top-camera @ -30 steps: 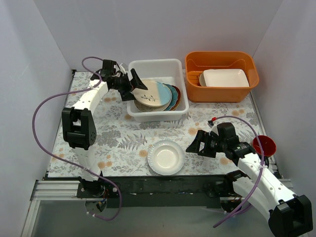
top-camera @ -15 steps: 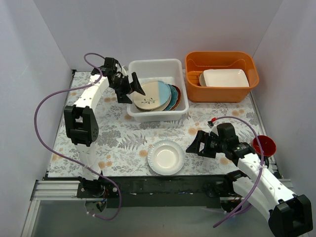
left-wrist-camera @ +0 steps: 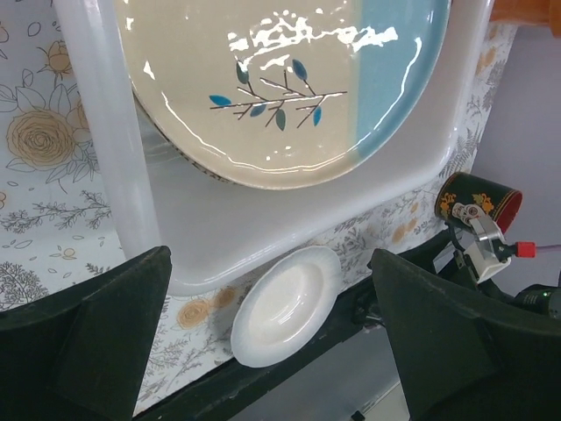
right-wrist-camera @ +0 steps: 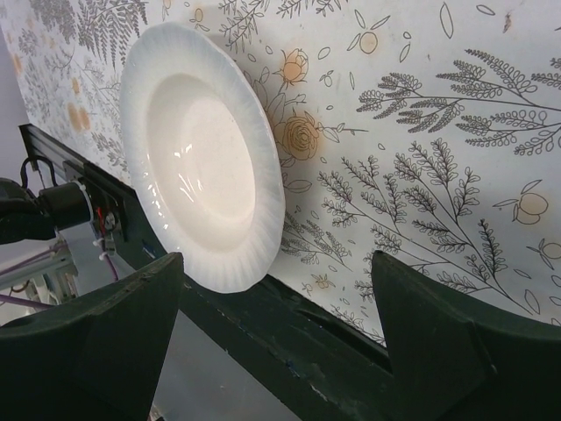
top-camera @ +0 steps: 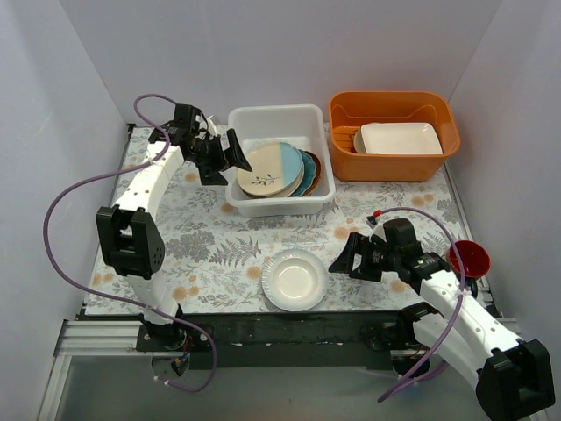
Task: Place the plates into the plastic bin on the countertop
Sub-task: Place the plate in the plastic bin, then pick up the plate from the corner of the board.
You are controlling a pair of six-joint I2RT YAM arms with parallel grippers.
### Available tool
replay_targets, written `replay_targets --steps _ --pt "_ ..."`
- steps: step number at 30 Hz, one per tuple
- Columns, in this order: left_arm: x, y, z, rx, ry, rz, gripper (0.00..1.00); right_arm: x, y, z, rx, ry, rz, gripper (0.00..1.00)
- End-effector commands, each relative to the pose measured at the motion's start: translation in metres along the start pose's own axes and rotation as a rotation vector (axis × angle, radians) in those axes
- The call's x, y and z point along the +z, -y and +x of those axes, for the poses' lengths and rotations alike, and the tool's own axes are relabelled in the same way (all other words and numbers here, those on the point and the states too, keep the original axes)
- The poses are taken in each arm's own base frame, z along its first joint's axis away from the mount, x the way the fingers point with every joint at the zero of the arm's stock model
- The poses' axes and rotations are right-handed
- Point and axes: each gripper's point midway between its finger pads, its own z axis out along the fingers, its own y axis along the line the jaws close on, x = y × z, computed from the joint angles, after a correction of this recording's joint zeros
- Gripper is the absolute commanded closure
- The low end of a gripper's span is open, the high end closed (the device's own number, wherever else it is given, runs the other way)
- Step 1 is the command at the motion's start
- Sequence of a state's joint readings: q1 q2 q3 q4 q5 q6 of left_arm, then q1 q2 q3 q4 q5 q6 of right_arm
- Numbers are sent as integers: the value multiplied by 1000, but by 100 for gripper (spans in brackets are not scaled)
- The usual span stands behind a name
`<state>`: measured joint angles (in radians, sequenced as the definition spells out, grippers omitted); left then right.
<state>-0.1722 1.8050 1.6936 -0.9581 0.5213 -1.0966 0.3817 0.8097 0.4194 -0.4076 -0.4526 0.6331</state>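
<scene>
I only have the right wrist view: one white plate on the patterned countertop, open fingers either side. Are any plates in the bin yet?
Observer: Yes. The plastic bin holds an overlapping stack, with a cream and light blue plate bearing a leaf sprig on top.
Operator: Where is the other gripper?
Observer: The left gripper is open by the bin's left rim, holding nothing.
Operator: Anything else I can't see?
Observer: A small red cup stands far right, outside your frame.

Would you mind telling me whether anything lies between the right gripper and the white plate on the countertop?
Nothing visible does: the right gripper, jaws open, faces the white plate across a bare strip of countertop.
</scene>
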Motion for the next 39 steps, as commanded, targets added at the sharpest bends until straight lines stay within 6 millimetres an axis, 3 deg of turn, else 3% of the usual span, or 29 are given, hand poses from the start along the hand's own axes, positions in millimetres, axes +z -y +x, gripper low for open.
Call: replay_targets --steps 1,6,10,11,21,27,34,39 --pt "-23 18 3 62 54 67 2 3 -4 0 -13 1 -34 6" --pt "-33 24 25 96 31 114 2 7 -3 3 -3 -9 -48 7" --pt "-38 31 55 119 8 171 2 10 -2 4 3 -17 -57 7" --pt "-32 23 67 98 -19 165 2 11 -2 5 4 -24 -57 7" --pt "-2 16 157 70 -126 214 6 15 -1 4 4 -34 -63 8" --pt "8 17 181 7 -111 241 16 16 -1 5 1 -38 -64 8" --pt "25 -14 208 -46 -125 168 29 17 0 5 -2 -40 -65 8" --pt "35 -18 227 -72 -156 188 37 17 0 4 -1 -40 -63 8"
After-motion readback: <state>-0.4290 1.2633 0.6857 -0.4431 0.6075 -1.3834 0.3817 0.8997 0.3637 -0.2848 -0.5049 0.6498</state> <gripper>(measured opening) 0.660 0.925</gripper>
